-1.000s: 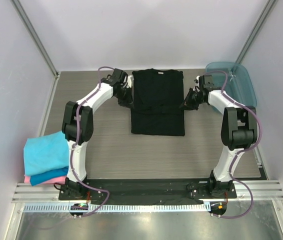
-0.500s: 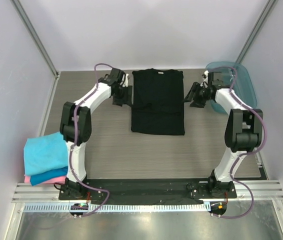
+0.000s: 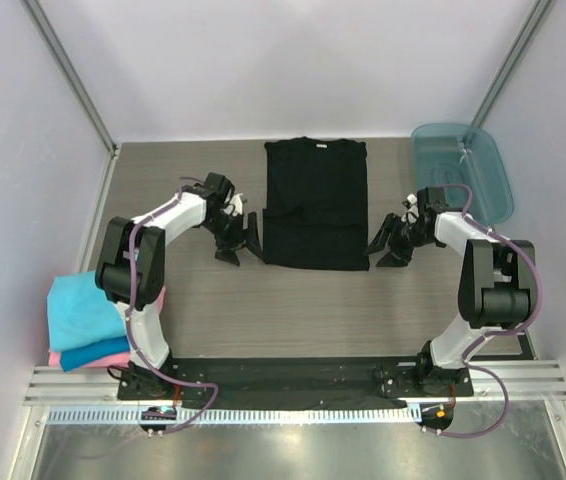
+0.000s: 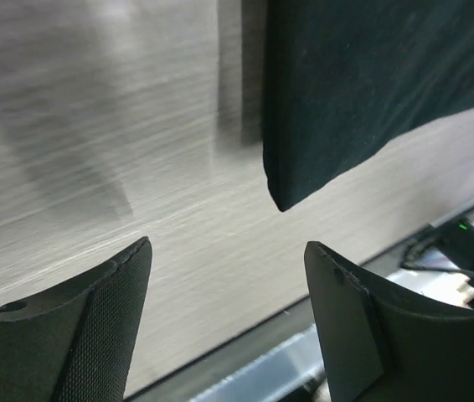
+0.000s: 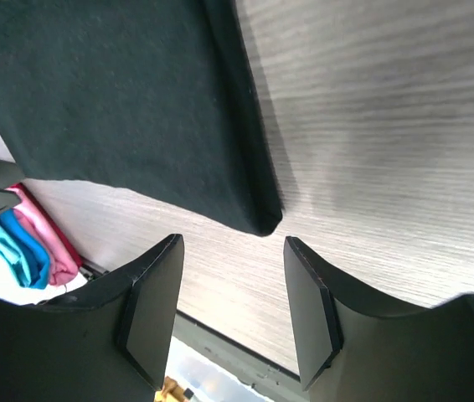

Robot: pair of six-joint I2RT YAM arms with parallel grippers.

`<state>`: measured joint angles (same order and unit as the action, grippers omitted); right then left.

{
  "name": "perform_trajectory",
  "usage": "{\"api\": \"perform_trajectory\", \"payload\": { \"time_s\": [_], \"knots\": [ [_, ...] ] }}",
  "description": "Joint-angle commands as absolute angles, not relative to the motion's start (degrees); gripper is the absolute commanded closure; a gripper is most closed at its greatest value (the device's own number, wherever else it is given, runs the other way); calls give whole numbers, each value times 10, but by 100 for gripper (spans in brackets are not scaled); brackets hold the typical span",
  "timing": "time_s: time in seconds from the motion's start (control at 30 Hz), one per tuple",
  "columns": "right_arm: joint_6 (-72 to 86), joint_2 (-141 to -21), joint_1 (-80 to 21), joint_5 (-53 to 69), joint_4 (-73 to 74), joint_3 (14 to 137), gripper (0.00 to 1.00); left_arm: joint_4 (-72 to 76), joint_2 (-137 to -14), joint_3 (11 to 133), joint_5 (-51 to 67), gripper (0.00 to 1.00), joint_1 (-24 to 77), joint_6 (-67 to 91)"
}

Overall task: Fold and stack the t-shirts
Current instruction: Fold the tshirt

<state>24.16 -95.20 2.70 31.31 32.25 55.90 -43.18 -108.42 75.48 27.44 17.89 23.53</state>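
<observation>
Beside the black t-shirt [image 3: 316, 205], left gripper [image 3: 240, 247] and right gripper [image 3: 387, 251] shifted to near corners, jaws now apart

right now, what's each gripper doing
Left gripper: open, holding nothing, near the black t-shirt corner.
Right gripper: open, holding nothing.

One black t-shirt [image 3: 316, 205]; three folded t-shirts [image 3: 91, 310], stacked; one teal tray [image 3: 461, 170]; two hands: left hand [image 3: 240, 245], right hand [image 3: 391, 248].

Black t-shirt [image 4: 363, 84] runs off both wrist views.
</observation>
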Motion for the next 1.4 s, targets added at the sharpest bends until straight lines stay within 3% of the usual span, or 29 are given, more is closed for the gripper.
{"api": "perform_trajectory", "payload": {
  "time_s": [0.0, 0.43, 0.87, 0.97, 1.07, 1.17, 1.37],
  "knots": [
    [261, -946, 27, 340, 309, 549, 43, -390, -1090, 753, 344, 25, 178, 275],
    [312, -960, 27, 350, 242, 489, 45, -359, -1172, 787, 370, 32, 193, 305],
    [336, -1008, 27, 342, 205, 506, 57, -346, -1183, 769, 372, 58, 202, 323],
    [340, -1008, 27, 334, 198, 505, 68, -343, -1181, 766, 375, 76, 201, 331],
    [342, -1001, 27, 333, 187, 494, 78, -342, -1177, 765, 381, 85, 202, 333],
    [346, -979, 27, 339, 177, 476, 99, -338, -1162, 765, 383, 100, 202, 330],
    [356, -894, 27, 386, 188, 454, 99, -388, -1087, 789, 389, 100, 201, 284]
  ]
}}
